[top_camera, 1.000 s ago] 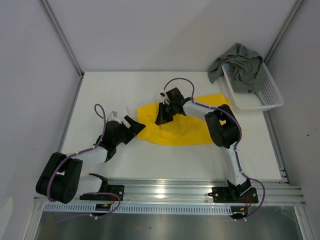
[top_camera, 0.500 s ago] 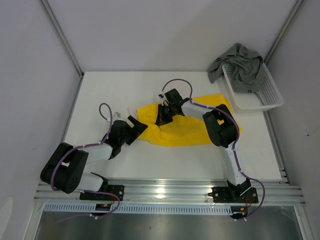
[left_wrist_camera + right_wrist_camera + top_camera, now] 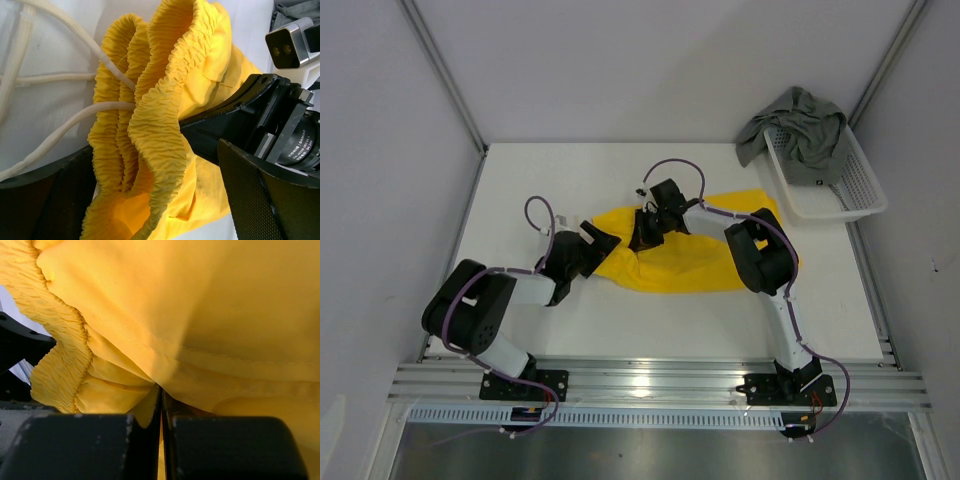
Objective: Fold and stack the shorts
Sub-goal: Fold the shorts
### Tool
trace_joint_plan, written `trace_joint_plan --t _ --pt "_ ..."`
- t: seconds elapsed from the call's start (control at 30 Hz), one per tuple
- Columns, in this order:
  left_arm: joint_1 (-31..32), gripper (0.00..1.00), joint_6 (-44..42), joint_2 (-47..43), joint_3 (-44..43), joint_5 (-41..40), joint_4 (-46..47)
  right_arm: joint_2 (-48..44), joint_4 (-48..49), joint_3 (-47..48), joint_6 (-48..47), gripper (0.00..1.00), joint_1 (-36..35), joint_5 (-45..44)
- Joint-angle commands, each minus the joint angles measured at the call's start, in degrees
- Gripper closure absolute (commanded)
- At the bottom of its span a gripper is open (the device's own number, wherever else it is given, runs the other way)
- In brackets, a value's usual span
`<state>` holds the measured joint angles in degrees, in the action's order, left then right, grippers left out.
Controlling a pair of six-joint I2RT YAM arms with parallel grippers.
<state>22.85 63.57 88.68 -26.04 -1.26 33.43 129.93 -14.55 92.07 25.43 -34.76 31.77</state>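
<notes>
The yellow shorts (image 3: 692,252) lie spread on the white table (image 3: 520,190), waistband to the left. My right gripper (image 3: 642,234) is shut on a fold of yellow cloth near the waistband, pinched between its fingers in the right wrist view (image 3: 161,407). My left gripper (image 3: 603,246) is open at the waistband's left end. In the left wrist view the ruffled waistband (image 3: 150,110) bunches between its spread fingers (image 3: 270,200), not clamped. White drawstrings (image 3: 60,125) trail to the left. The grey-green shorts (image 3: 800,125) hang over the white mesh basket (image 3: 855,195) at the back right.
The right arm's gripper body (image 3: 265,120) sits close behind the waistband in the left wrist view. Grey walls enclose the table on three sides. A metal rail (image 3: 650,385) runs along the near edge.
My left gripper has moved right and forward until its open jaws are around the waistband's left end. The right gripper has stayed shut on the cloth, almost still.
</notes>
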Motion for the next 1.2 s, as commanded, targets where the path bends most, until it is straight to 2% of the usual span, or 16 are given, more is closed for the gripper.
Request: trace_joint_plan --t 0.0,0.17,0.2,0.23,0.27,0.3,0.37,0.4,0.43,0.47,0.57,0.77,0.9,1.03,1.17 --pt "0.5 0.07 -1.4 1.6 -2.1 -2.1 4.8 1.8 -0.7 -2.5 -1.3 1.00 -1.0 -0.8" --pt "0.4 0.34 -3.1 3.7 -3.5 -2.4 6.5 0.7 0.6 -3.7 -1.2 1.00 -1.2 -0.8" --pt "0.5 0.46 -4.3 2.5 -3.5 -4.1 6.6 0.4 1.0 -4.4 -1.1 1.00 -1.3 -0.8" --pt "0.5 0.46 -4.3 2.5 -3.8 -4.5 6.6 0.4 1.3 -4.4 -1.1 1.00 -1.3 -0.8" --pt "0.5 0.51 -5.1 1.9 -4.4 -4.8 4.7 0.2 1.5 -4.6 -1.1 1.00 -1.4 -0.7" --pt "0.5 0.61 -6.7 1.9 -5.0 -5.1 3.8 0.0 2.2 -5.1 -1.0 1.00 -1.4 -0.4" --pt "0.5 0.72 -8.0 1.8 -7.3 -5.5 1.8 -1.4 3.2 -5.8 -1.0 1.00 -1.6 -0.3" --pt "0.5 0.86 -9.2 1.7 -8.6 -5.8 -0.8 -2.0 4.1 -6.1 -1.0 1.00 -1.7 -0.7" --pt "0.4 0.94 -10.0 1.5 -9.3 -6.1 -2.6 -2.9 4.6 -7.3 -1.0 1.00 -1.7 -0.9" --pt "0.4 1.00 -10.7 1.1 -11.6 -7.0 -4.4 -5.0 5.1 -8.0 -1.0 0.92 -1.6 -1.4" --pt "-0.2 1.00 -14.1 0.2 -15.9 -8.4 -13.3 -11.2 8.5 -12.6 -0.4 0.72 -0.7 -2.8" --pt "-1.7 1.00 -22.6 -4.6 -20.6 -9.8 -25.0 -20.1 6.5 -17.0 0.4 0.69 1.3 -7.2" --pt "-1.8 1.00 -26.6 -6.9 -23.1 -9.2 -29.0 -22.0 5.7 -20.1 1.0 0.78 1.2 -5.9" --pt "-1.8 1.00 -30.3 -8.7 -25.4 -9.6 -32.8 -23.8 6.1 -24.1 2.8 0.95 1.1 -6.5" --pt "-1.8 1.00 -33.5 -8.8 -29.8 -10.0 -40.3 -21.9 5.5 -25.7 3.6 1.00 0.8 -9.1"
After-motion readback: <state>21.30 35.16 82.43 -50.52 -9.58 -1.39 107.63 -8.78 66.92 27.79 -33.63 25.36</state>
